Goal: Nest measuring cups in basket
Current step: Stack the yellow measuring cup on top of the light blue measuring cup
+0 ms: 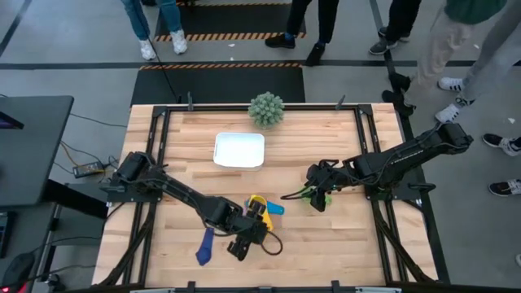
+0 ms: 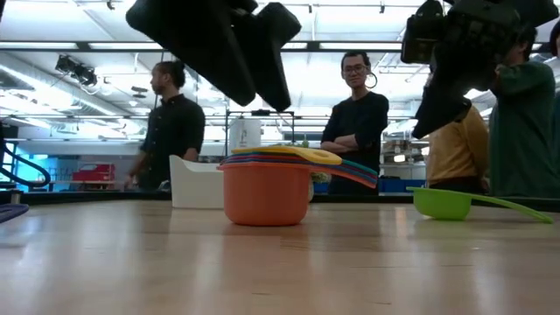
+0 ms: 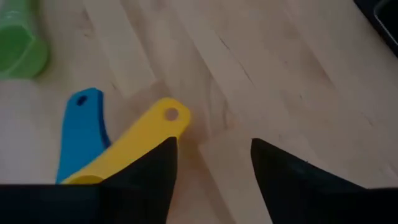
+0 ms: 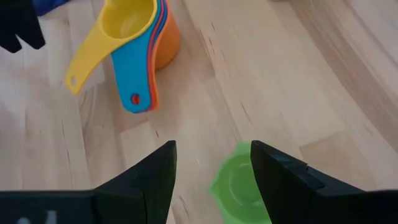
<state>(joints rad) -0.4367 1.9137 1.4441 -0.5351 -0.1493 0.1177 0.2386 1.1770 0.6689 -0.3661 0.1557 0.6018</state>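
On worktop, cup stack under left tool, fingers apart, green cup by right tool, apart, no writing legible.

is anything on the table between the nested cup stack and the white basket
Nothing visible. In the high view, bare wood lies between the nested stack and the basket. The spiky ball plant sits beyond the basket, the green cup off to the side, and a dark blue cup nearer the front edge.

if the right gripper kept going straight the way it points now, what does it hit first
Most likely the green measuring cup, sitting just ahead between the right gripper fingers; the nested stack lies farther on, off to one side.
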